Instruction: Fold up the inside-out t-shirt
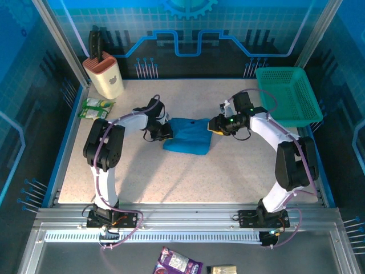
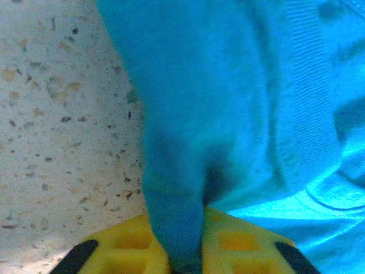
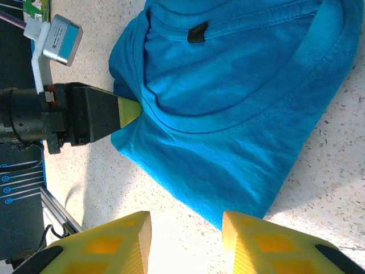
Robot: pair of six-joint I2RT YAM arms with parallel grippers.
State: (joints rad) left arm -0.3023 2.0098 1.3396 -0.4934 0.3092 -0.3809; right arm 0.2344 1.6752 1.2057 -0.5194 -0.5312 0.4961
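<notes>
The blue inside-out t-shirt lies folded into a compact bundle in the middle of the table, its collar and small black tag facing up. My left gripper is at the bundle's left edge, shut on a pinch of blue cloth between its yellow fingers. From the other side, that gripper bites the shirt's edge. My right gripper stands open just off the shirt's right edge, with bare table between its yellow fingers and the cloth's corner a little ahead.
A teal-green mesh basket stands at the back right. A beige holder and a green packet sit at the back left. Speckled tabletop lies open in front of the shirt.
</notes>
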